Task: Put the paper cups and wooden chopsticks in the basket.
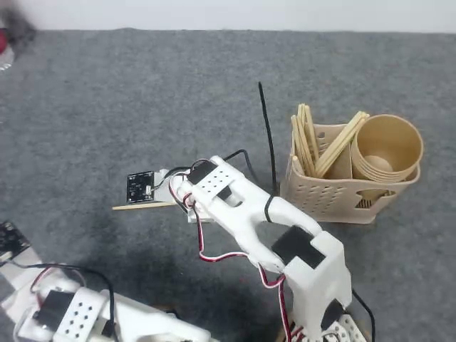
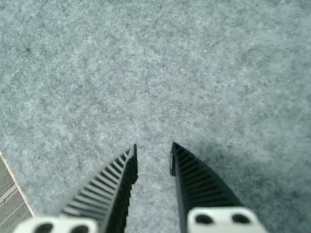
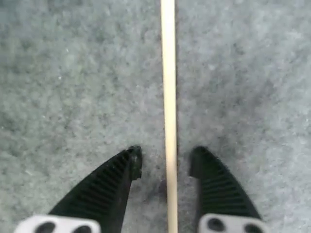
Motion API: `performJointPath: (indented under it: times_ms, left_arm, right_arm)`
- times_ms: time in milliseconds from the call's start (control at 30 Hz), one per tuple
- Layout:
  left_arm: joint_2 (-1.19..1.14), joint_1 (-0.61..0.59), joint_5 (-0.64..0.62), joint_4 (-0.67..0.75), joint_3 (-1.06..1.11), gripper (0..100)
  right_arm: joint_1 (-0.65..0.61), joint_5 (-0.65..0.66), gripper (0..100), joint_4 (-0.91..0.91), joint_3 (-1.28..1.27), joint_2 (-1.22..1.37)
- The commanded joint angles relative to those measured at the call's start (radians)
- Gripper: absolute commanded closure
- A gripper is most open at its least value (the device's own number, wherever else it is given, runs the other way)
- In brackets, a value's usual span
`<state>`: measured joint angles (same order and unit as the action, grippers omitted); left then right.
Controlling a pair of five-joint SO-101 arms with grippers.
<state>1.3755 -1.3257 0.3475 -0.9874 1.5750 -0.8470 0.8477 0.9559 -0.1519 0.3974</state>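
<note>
My left pincer (image 2: 153, 148) hangs over bare grey carpet (image 2: 146, 58), its jaws a narrow gap apart and gripping nothing. I judge it parked aside, out of the other arm's way. Toward the middle, my right pincer (image 3: 167, 155) is parted wider, one jaw on each side of the loose chopstick (image 3: 168, 73) lying flat on the carpet, placed so a squeeze should catch it. It is not yet pinched. Far right stands the basket (image 1: 335, 196), already holding stacked paper cups (image 1: 388, 146) and several chopsticks (image 1: 305, 142) leaning upright, well apart from the loose one.
</note>
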Motion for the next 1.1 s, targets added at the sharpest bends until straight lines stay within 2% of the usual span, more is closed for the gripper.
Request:
performJointPath:
  times_ms: [0, 67, 167, 467, 733, 967, 1067]
  left_arm:
    - [0.011, 0.000, 0.006, 0.018, -0.004, 89]
    - [0.011, 0.000, 0.006, 0.018, -0.004, 89]
    - [0.011, 0.000, 0.006, 0.018, -0.004, 89]
    - [0.011, 0.000, 0.006, 0.017, -0.004, 89]
    - [0.011, 0.000, 0.006, 0.017, -0.004, 89]
    - [0.011, 0.002, 0.006, 0.017, -0.004, 89]
    - [0.011, 0.002, 0.006, 0.017, -0.004, 89]
  right_arm:
    - [-0.008, 0.011, 98.4, 0.025, 0.028, 0.001]
    - [-0.008, 0.011, 95.1, 0.033, 0.028, 0.001]
    - [-0.005, 0.012, 99.5, 0.033, 0.028, 0.001]
    - [0.059, 0.002, 99.2, 0.039, 0.040, -0.064]
    - [0.148, -0.356, 99.2, 0.035, 0.037, -0.619]
    - [0.200, -0.516, 99.2, 0.041, 0.040, -1.132]
    - [0.291, -0.575, 99.2, 0.036, 0.032, -1.311]
